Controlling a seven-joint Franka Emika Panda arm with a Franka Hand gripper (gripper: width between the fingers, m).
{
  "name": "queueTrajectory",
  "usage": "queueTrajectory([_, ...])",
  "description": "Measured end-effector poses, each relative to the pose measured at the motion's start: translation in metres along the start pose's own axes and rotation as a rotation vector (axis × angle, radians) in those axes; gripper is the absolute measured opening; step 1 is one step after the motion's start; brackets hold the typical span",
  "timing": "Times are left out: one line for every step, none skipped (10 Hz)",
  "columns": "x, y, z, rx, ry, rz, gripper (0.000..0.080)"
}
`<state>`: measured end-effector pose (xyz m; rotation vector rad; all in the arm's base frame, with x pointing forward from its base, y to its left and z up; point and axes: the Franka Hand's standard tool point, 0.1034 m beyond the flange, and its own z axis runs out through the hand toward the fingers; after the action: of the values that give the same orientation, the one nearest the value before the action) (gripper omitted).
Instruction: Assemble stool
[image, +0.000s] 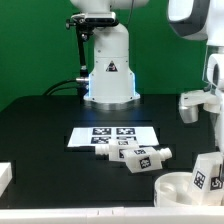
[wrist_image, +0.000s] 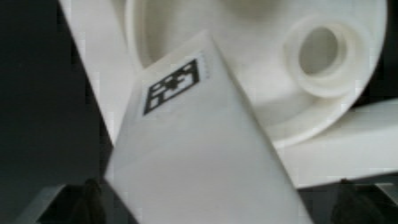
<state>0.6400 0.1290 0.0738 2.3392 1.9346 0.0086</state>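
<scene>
The stool's round white seat (image: 172, 186) lies at the exterior view's lower right. One chunky white leg (image: 206, 174) stands on it, with a black-and-white tag facing the camera. My gripper (image: 212, 140) is down around the upper part of that leg. In the wrist view the same leg (wrist_image: 192, 150) runs between my dark fingertips (wrist_image: 71, 205), its tag turned toward the camera, and the seat (wrist_image: 311, 100) with a round hole lies behind it. My gripper (wrist_image: 208, 208) is open. A dark gap shows beside the leg on at least one side. Two more tagged legs (image: 110, 152) (image: 148, 158) lie on the black table.
The marker board (image: 112, 134) lies flat in the middle of the table, just behind the loose legs. The robot's white base (image: 108, 72) stands at the back. A white block's corner (image: 5, 178) shows at the exterior view's lower left edge.
</scene>
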Motion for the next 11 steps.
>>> queueTrajectory([-0.003,0.001,0.000,0.000,-0.002,-0.039,0.0649])
queueTrajectory([-0.005,0.002,0.001,-0.002,-0.009,-0.102,0.0649])
queueTrajectory([-0.009,0.003,0.001,-0.002,-0.013,-0.181,0.0649])
queueTrajectory([-0.018,0.008,0.001,-0.003,-0.022,-0.328,0.0649])
queueTrajectory([-0.019,0.007,0.002,-0.002,-0.022,-0.260,0.0649])
queueTrajectory([-0.019,0.007,0.002,-0.002,-0.022,-0.247,0.0649])
queueTrajectory([-0.020,0.008,0.002,-0.001,-0.022,-0.244,0.0534])
queueTrajectory([-0.020,0.007,0.003,-0.001,-0.022,-0.222,0.0398])
queueTrajectory([-0.020,0.007,0.002,-0.001,-0.021,-0.127,0.0398])
queueTrajectory([-0.020,0.007,0.002,-0.002,-0.021,-0.057,0.0340])
queueTrajectory([-0.020,0.008,0.002,-0.002,-0.020,0.039,0.0340])
